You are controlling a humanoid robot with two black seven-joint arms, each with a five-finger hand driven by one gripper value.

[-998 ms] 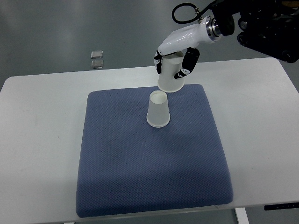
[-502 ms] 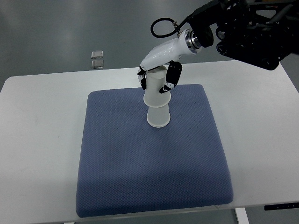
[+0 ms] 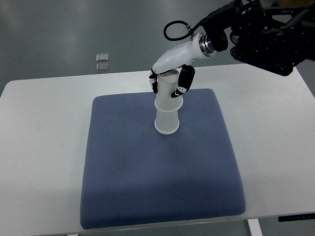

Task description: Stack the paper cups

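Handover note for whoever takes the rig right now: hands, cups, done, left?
Right hand: shut on the upper cup, arm in from the top right. Left hand: not in view.
Upper cup sits upside down over the lower cup, which stands upside down on the blue mat.
Done: cup brought onto the stack.
Left: seat it fully if needed, let go, pull the hand clear.

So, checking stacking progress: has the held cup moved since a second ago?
Yes. The held cup moved left and toward the camera, from the mat's far edge onto the standing cup.
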